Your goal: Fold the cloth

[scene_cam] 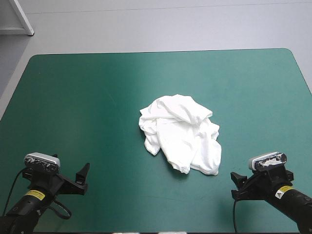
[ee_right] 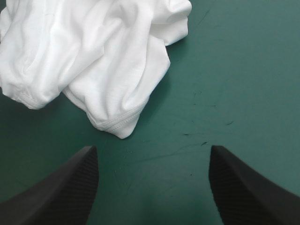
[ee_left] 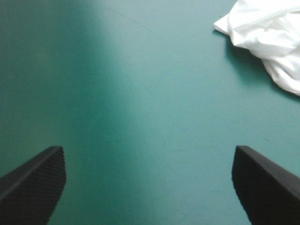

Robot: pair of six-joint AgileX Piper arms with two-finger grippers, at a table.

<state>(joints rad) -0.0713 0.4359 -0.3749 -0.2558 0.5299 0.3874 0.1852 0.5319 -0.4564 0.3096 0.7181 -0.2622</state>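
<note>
Near the middle of the table, slightly toward its right side, sits the white short-sleeved cotton T-shirt (scene_cam: 180, 134), a crumpled heap with loose folds and no flat panel showing. It lies wholly on the teal-green table cover (scene_cam: 97, 97), well clear of every edge. A hemmed, stitched edge of the heap points toward the right arm.

Right gripper (scene_cam: 236, 185): low at the near right of the table, aimed at the heap. In its wrist view the gripper (ee_right: 153, 148) has its two broad black fingers (ee_right: 243, 187) standing wide apart, nothing between them. The T-shirt (ee_right: 93, 61) lies just ahead and off to one side, its hemmed fold near one fingertip but not touching it. A few small dark scuff marks (ee_right: 206, 140) show on the cover ahead of the other finger.

Left gripper (scene_cam: 83, 179): low at the near left, well apart from the heap. In its wrist view the gripper (ee_left: 149, 150) is also spread, with black fingers (ee_left: 37, 183) at the corners and bare cover between them. The T-shirt (ee_left: 272, 42) shows only as a corner, far ahead and off to the side.

Neither gripper touches the cloth.
</note>
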